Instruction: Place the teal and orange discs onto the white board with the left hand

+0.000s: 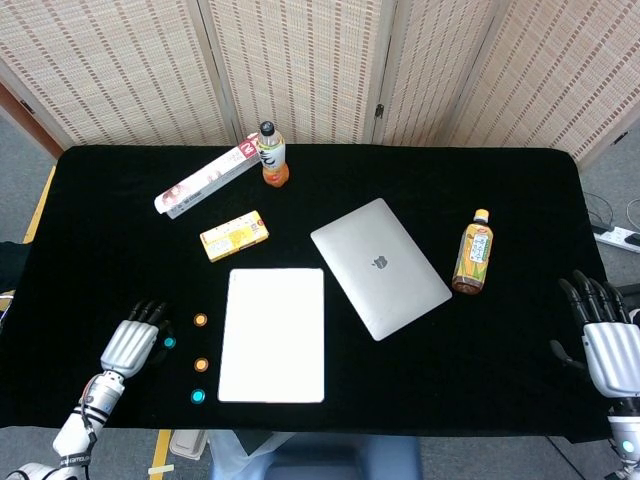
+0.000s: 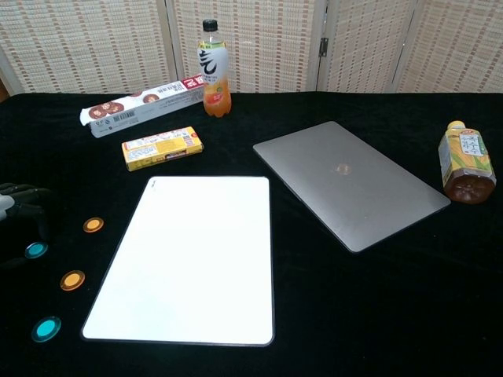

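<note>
The white board (image 1: 272, 334) (image 2: 191, 258) lies flat near the table's front edge. Left of it on the black cloth sit two orange discs (image 1: 201, 320) (image 1: 201, 365) and two teal discs (image 1: 169, 342) (image 1: 198, 396); the chest view shows the same orange discs (image 2: 93, 225) (image 2: 72, 280) and teal discs (image 2: 35, 250) (image 2: 46, 328). My left hand (image 1: 131, 343) (image 2: 20, 206) hovers low just left of the upper teal disc, fingers apart, holding nothing. My right hand (image 1: 605, 335) hovers open above the table's right edge.
A closed silver laptop (image 1: 380, 267) lies right of the board. A tea bottle (image 1: 473, 252) stands further right. Behind the board are a yellow box (image 1: 234, 236), a long biscuit box (image 1: 205, 178) and an orange drink bottle (image 1: 271, 156).
</note>
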`<action>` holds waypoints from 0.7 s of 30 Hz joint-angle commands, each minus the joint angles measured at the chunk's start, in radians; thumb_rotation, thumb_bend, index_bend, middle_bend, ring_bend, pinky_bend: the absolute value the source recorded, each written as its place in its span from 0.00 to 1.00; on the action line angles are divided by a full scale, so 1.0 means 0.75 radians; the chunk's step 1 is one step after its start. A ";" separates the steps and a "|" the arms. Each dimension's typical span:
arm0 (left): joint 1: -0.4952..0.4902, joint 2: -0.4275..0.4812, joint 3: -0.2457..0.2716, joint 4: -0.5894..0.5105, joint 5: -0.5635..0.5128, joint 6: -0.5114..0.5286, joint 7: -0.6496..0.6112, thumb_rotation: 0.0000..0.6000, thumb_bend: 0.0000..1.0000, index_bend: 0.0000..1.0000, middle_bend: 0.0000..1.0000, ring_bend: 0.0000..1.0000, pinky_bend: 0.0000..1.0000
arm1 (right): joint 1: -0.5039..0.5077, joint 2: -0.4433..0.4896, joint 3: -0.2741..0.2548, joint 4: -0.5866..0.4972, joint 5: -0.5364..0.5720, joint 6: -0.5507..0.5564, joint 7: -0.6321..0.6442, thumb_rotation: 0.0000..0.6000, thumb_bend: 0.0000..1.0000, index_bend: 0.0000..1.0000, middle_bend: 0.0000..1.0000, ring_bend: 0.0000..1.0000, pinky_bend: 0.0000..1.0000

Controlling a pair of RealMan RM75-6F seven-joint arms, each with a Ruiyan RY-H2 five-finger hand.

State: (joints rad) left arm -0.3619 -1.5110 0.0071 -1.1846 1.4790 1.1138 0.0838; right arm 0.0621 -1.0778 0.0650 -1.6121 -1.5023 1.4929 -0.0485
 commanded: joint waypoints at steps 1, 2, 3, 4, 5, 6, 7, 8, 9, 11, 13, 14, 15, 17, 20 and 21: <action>-0.002 -0.005 0.001 0.006 -0.002 -0.003 -0.005 1.00 0.40 0.44 0.13 0.06 0.00 | -0.001 0.000 0.000 0.000 0.000 0.001 0.001 1.00 0.32 0.00 0.00 0.00 0.00; -0.003 -0.007 0.003 0.008 -0.002 -0.004 -0.007 1.00 0.40 0.44 0.13 0.06 0.00 | -0.002 0.000 0.000 0.001 0.002 0.001 0.002 1.00 0.32 0.00 0.00 0.00 0.00; -0.004 -0.009 0.004 0.009 -0.002 -0.006 -0.007 1.00 0.40 0.44 0.13 0.06 0.00 | -0.002 0.000 0.000 0.001 0.002 0.002 0.002 1.00 0.32 0.00 0.00 0.00 0.00; -0.005 -0.011 0.005 0.011 -0.003 -0.007 -0.007 1.00 0.40 0.44 0.13 0.06 0.00 | -0.003 0.000 -0.001 0.001 0.002 0.002 0.003 1.00 0.32 0.00 0.00 0.00 0.00; -0.006 -0.014 0.005 0.015 -0.005 -0.010 -0.005 1.00 0.40 0.44 0.13 0.06 0.00 | -0.004 0.000 -0.001 0.001 0.002 0.004 0.004 1.00 0.32 0.00 0.00 0.00 0.00; -0.007 -0.015 0.005 0.016 -0.008 -0.014 -0.004 1.00 0.40 0.44 0.13 0.06 0.00 | -0.005 0.000 -0.001 0.002 0.003 0.004 0.004 1.00 0.32 0.00 0.00 0.00 0.00; -0.008 -0.017 0.005 0.017 -0.011 -0.017 -0.003 1.00 0.40 0.44 0.13 0.06 0.00 | -0.005 0.000 -0.001 0.003 0.003 0.004 0.005 1.00 0.32 0.00 0.00 0.00 0.00; -0.009 -0.018 0.005 0.019 -0.016 -0.022 -0.002 1.00 0.40 0.44 0.13 0.06 0.00 | -0.006 0.000 -0.002 0.003 0.004 0.005 0.006 1.00 0.32 0.00 0.00 0.00 0.00; -0.009 -0.019 0.004 0.020 -0.019 -0.025 -0.002 1.00 0.40 0.44 0.13 0.06 0.00 | -0.007 0.000 -0.002 0.003 0.004 0.005 0.006 1.00 0.32 0.00 0.00 0.00 0.00; -0.010 -0.020 0.004 0.025 -0.027 -0.031 0.001 1.00 0.40 0.44 0.13 0.06 0.00 | -0.008 -0.001 -0.002 0.005 0.005 0.005 0.008 1.00 0.32 0.00 0.00 0.00 0.00; -0.010 -0.020 0.004 0.025 -0.033 -0.034 0.004 1.00 0.40 0.44 0.13 0.06 0.00 | -0.008 -0.002 -0.002 0.006 0.005 0.005 0.009 1.00 0.32 0.00 0.00 0.00 0.00; -0.010 -0.019 0.004 0.023 -0.036 -0.035 0.004 1.00 0.40 0.45 0.13 0.06 0.00 | -0.008 -0.003 -0.002 0.007 0.005 0.005 0.010 1.00 0.32 0.00 0.00 0.00 0.00; -0.010 -0.018 0.003 0.022 -0.037 -0.036 0.003 1.00 0.40 0.45 0.13 0.06 0.00 | -0.008 -0.003 -0.002 0.007 0.006 0.005 0.010 1.00 0.32 0.00 0.00 0.00 0.00; -0.011 -0.016 0.004 0.020 -0.039 -0.039 0.003 1.00 0.40 0.46 0.13 0.06 0.00 | -0.008 -0.004 -0.002 0.009 0.006 0.004 0.011 1.00 0.32 0.00 0.00 0.00 0.00; -0.013 -0.017 0.007 0.019 -0.041 -0.044 0.005 1.00 0.40 0.48 0.13 0.06 0.00 | -0.007 -0.006 -0.002 0.011 0.007 0.002 0.013 1.00 0.32 0.00 0.00 0.00 0.00; -0.014 -0.018 0.008 0.020 -0.041 -0.044 0.004 1.00 0.40 0.48 0.13 0.06 0.00 | -0.007 -0.006 -0.002 0.012 0.007 0.002 0.013 1.00 0.32 0.00 0.00 0.00 0.00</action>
State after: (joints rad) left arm -0.3720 -1.5245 0.0125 -1.1695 1.4484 1.0810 0.0868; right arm 0.0567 -1.0825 0.0638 -1.6033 -1.4973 1.4948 -0.0387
